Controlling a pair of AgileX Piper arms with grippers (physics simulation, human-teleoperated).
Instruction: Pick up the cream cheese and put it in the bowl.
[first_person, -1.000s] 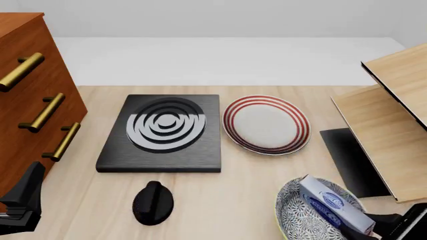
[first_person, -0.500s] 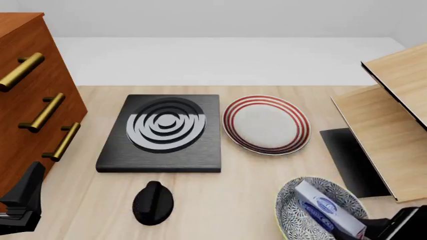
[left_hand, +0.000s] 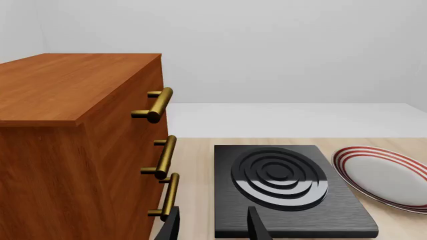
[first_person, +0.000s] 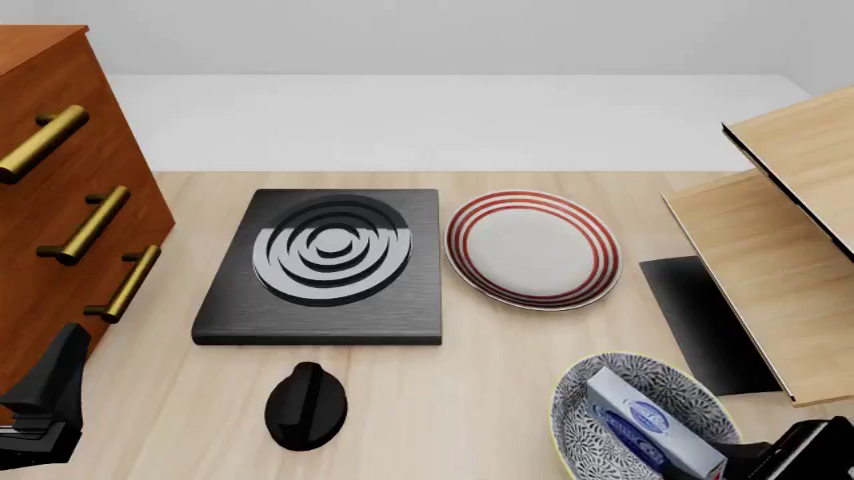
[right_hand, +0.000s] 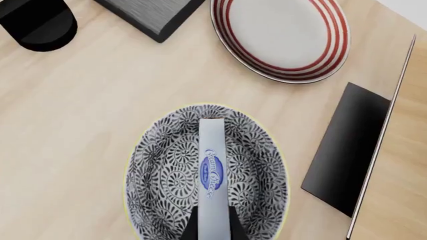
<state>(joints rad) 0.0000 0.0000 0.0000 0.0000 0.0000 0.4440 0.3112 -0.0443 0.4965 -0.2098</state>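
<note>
The cream cheese (right_hand: 212, 172), a pale box with a blue oval logo, lies tilted inside the patterned bowl (right_hand: 150, 170), one end raised. My right gripper (right_hand: 212, 227) is over the bowl's near side, its two dark fingers closed on that raised end of the box. In the front view the bowl (first_person: 583, 400) sits at the near right edge with the cream cheese (first_person: 647, 435) in it, and the right gripper (first_person: 754, 462) is mostly out of frame. My left gripper (left_hand: 215, 227) is open and empty near the cabinet, far from the bowl.
A black burner slab (first_person: 320, 265) lies mid-table, with a white plate with red rings (first_person: 531, 248) to its right and a black knob (first_person: 306, 405) in front of it. A wooden drawer cabinet (first_person: 54, 200) stands at the left. A wooden shelf (first_person: 774, 250) and a black panel (first_person: 701, 320) are at the right.
The cream cheese has sunk lower into the bowl and shifted toward the near edge, carried by my right gripper. The left arm has not moved.
</note>
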